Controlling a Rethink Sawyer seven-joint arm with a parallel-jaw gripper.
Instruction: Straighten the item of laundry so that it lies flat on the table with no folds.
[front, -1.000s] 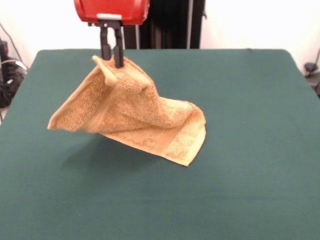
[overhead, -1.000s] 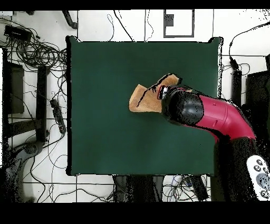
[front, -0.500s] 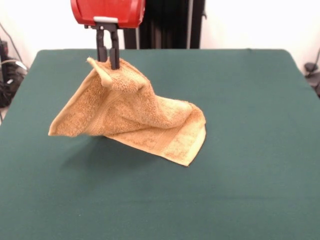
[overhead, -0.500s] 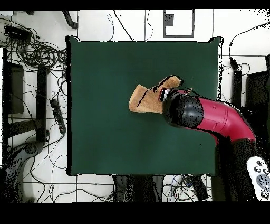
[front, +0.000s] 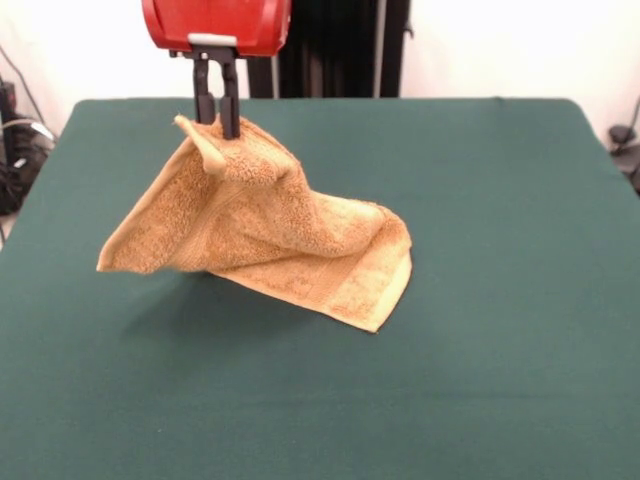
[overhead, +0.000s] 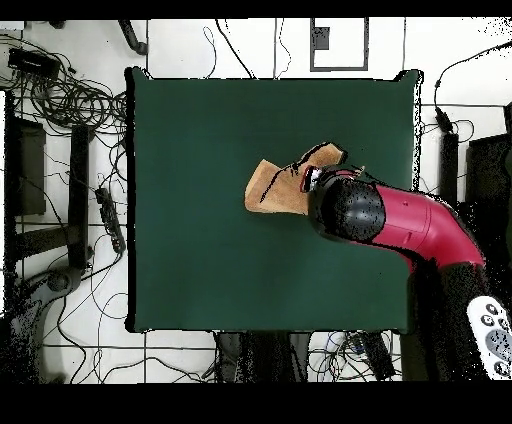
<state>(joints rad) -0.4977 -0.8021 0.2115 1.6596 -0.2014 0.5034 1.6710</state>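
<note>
The orange-tan terry washcloth (front: 260, 225) hangs from my gripper (front: 218, 128), which is shut on its top corner. The cloth drapes down in folds. Its lower right part, with a flat woven band, rests on the dark green table (front: 480, 300). Its left corner hangs just above the table. In the overhead view the washcloth (overhead: 272, 187) shows left of the red arm (overhead: 400, 222), which covers the gripper and part of the cloth.
The table (overhead: 200, 260) is far larger than the cloth, with green surface on all sides of it. Cables and equipment lie on the floor around the table (overhead: 60, 100).
The gripper has lowered the held corner slightly down and to the left in the front view since one second ago. It has held still over the last half second.
</note>
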